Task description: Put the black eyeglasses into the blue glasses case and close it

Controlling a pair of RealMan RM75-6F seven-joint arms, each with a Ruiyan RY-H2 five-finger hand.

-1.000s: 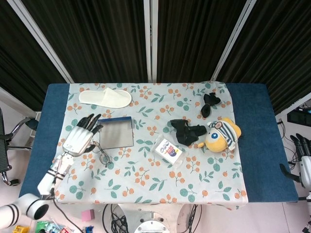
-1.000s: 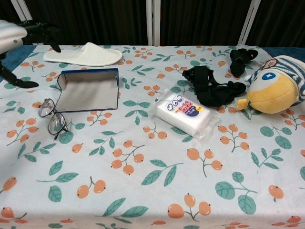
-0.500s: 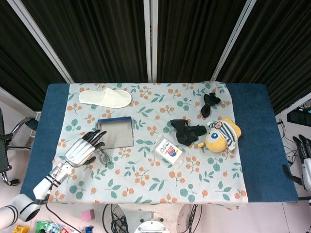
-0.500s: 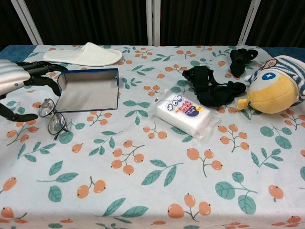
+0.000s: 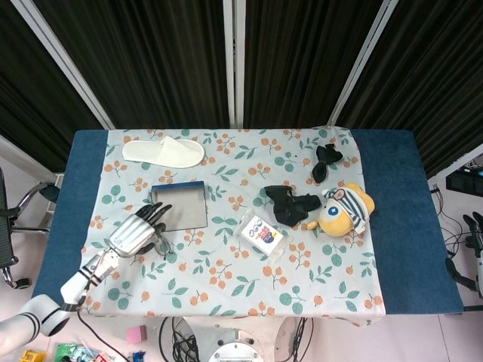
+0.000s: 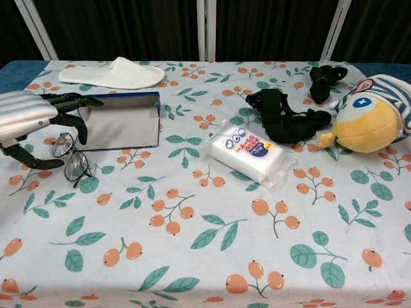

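Backdrop: dark pleated curtains with white uprights behind the worktop [image 5: 392, 226], which is blue with a floral cloth [image 6: 212, 244] of orange berries and green leaves spread over it.
Blue glasses case [image 6: 122, 122]: open, lying flat on the cloth at the robot's left, grey lining up, blue rim showing along its far and right edges.
Black eyeglasses [image 6: 69, 160]: on the cloth just in front of the case's near left corner, outside the case, lenses up.
Left hand [image 6: 29, 119]: silver shell with black fingers [image 6: 77, 101], hovering over the left edge of the case and beside the eyeglasses; fingers apart and curved downward, nothing held; thumb reaching down beside the eyeglasses, contact not clear. Head view places it [image 5: 136, 230] just left of the frame.
Right hand [image 5: 477, 226]: only dark fingers at the far right edge of the head view, off the worktop; open or closed cannot be told.
White slipper [image 6: 112, 74]: far left, beyond the case.
Tissue packet [image 6: 247, 151]: centre of the cloth, in clear wrap.
Black strap bundle [image 6: 286, 119]: right of centre, touching the plush.
Plush toy [image 6: 369, 115]: yellow, striped cap, right edge.
Small black item [image 6: 324, 76]: far right, behind the plush.
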